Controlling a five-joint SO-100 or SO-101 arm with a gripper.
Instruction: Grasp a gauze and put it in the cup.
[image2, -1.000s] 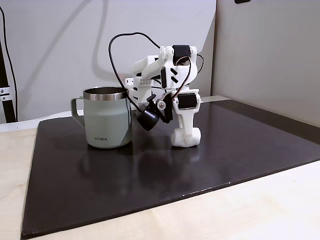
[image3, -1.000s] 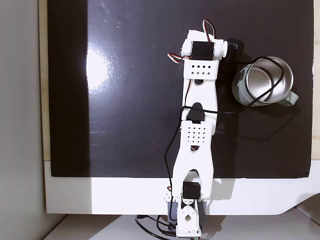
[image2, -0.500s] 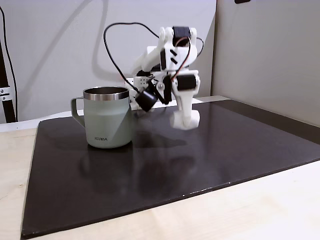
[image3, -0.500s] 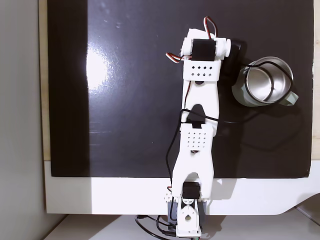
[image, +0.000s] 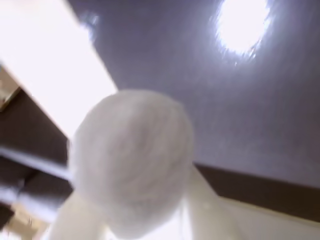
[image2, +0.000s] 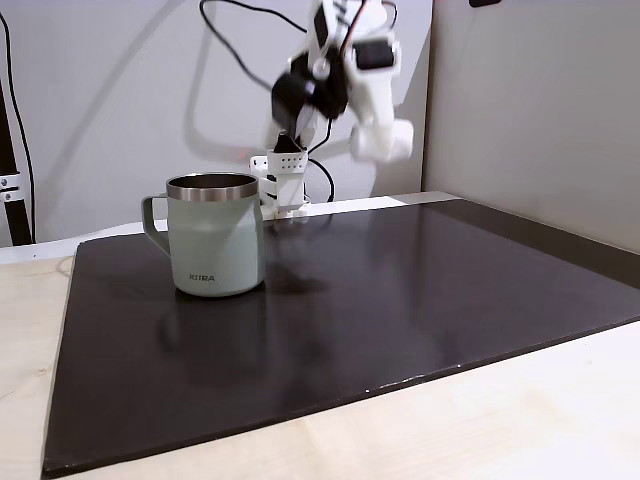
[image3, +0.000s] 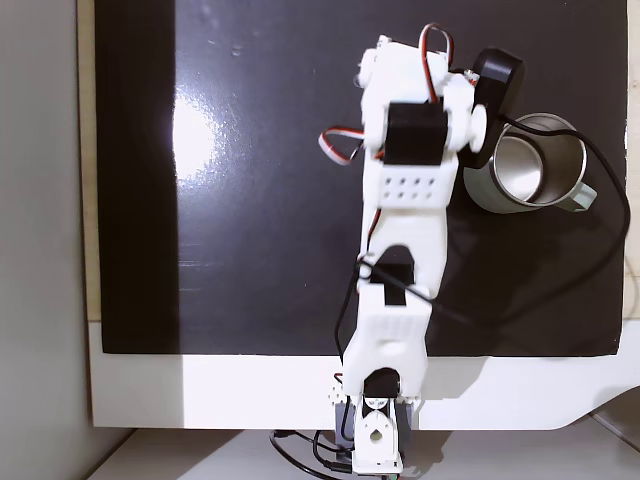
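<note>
Gauze (image: 131, 160): white roll, blurred in the wrist view, seated between the two pale fingers (image: 210, 210) of the gripper (image: 137, 220), which is closed on it; its round end face is turned toward the camera, so the long axis runs roughly along the line of sight, out from the gripper toward the mat below. Exact tilt cannot be told through the blur. Gripper (image2: 385, 140): in a fixed view from the side, raised high above the tabletop, up and to the right of the cup; a rounded white mass at its tip, where gauze and finger cannot be separated. Cup (image2: 214, 236): sage green, steel rim, handle to the left in that view, upright on the black mat (image2: 400, 300), apart from the gripper. In a fixed view from above, the cup (image3: 575, 195) stands at the mat's right side with its mouth open upward and its handle to the right; the arm (image3: 405, 240) reaches up the frame just left of it. Mat: glossy black, lying on a pale wood tabletop (image2: 520, 420).
</note>
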